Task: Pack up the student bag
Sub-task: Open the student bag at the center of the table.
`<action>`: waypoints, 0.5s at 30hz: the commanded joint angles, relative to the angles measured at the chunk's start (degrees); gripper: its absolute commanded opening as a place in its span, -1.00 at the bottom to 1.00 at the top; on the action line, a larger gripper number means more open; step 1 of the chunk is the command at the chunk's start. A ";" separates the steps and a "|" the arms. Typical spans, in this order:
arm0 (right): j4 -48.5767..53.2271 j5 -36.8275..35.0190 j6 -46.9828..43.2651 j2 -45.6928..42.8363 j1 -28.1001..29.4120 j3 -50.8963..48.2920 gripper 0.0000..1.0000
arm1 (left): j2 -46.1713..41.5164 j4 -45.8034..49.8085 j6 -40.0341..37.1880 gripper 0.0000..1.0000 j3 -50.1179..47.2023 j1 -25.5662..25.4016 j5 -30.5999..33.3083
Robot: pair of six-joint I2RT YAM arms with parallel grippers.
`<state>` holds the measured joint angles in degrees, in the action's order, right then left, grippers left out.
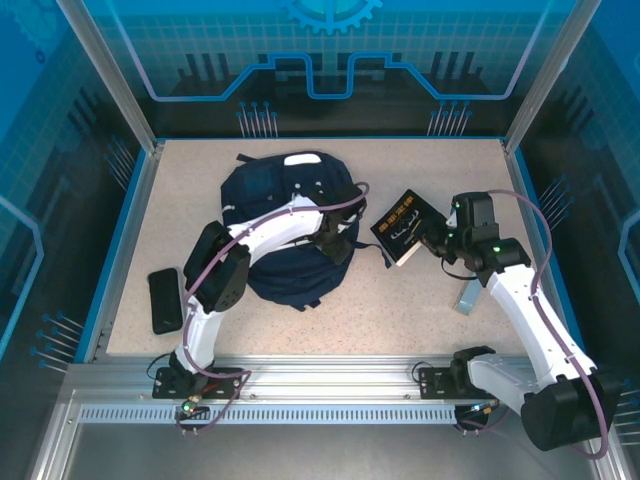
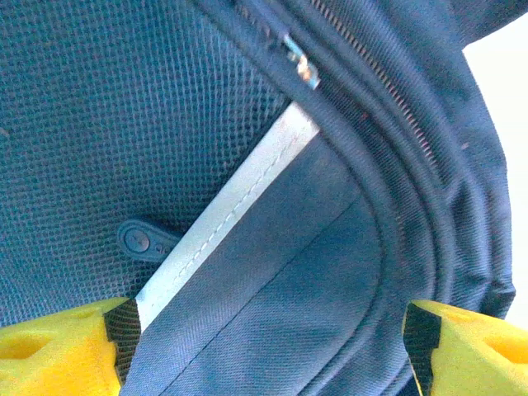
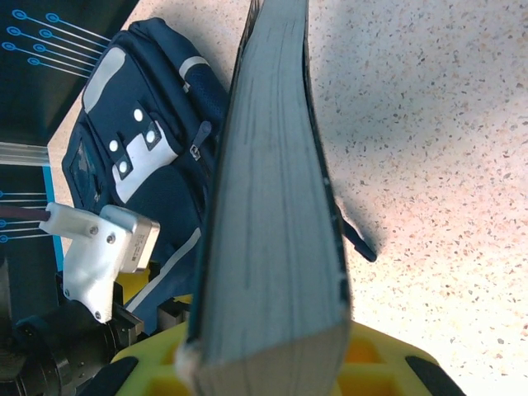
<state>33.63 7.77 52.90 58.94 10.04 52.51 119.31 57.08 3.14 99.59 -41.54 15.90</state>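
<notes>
At frame centre student bag [image 1: 262, 192] seemed unpacked | right gripper [image 1: 429, 238] clamped book [image 1: 403, 225] | left gripper [image 1: 338, 245] gaped empty over it

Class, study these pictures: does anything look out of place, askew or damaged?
Nothing looks spilled or damaged. The one odd thing is the book: the right gripper holds it tilted beside the bag, not lying flat.

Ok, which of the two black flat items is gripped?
The thick black book with pale pages, clamped in the right gripper; the thin black slab lies free at far left.
</notes>
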 commanded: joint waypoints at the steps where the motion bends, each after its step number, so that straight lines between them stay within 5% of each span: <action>1: -3.00 1.43 0.96 -1.19 -0.64 0.09 -0.91 | 1.19 3.80 -0.87 0.71 1.10 -0.38 3.28; 10: -3.91 2.53 1.73 -0.58 -0.65 -0.12 -0.91 | 2.69 3.56 -1.77 0.70 1.06 -0.65 9.30; 15: -3.66 2.64 1.93 -0.83 -0.69 -0.11 -0.91 | 1.11 2.37 -2.46 0.30 2.79 -0.98 11.84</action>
<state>33.41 8.95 54.22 58.94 10.04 52.16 121.32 59.48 1.32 100.03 -42.89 21.98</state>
